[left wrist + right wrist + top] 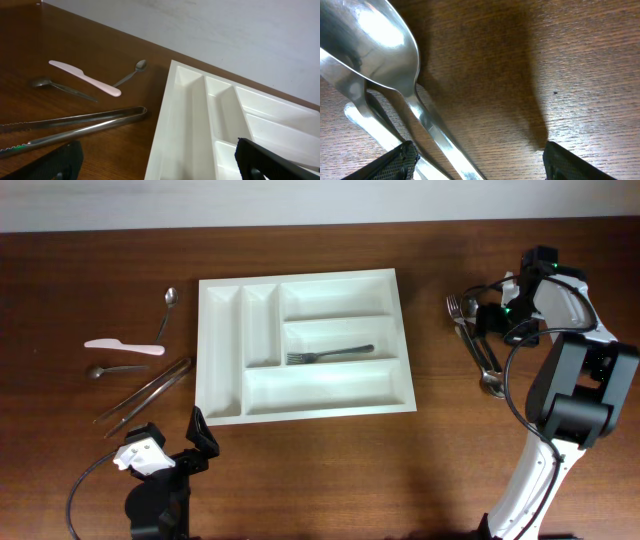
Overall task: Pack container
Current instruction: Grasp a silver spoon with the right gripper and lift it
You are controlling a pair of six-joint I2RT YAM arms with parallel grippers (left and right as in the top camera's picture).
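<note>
The container, a white compartment tray, lies mid-table with one fork in its middle wide compartment. My right gripper is low over a pile of metal cutlery right of the tray. In the right wrist view it is open just above the wood. A spoon runs its handle between the fingers, close to the left finger, with other handles beneath it. My left gripper hovers open near the tray's front left corner, holding nothing.
Left of the tray lie a spoon, a pink plastic knife, a small spoon and metal tongs. The tongs lie just ahead of my left fingers. Both arm bases stand at the front edge.
</note>
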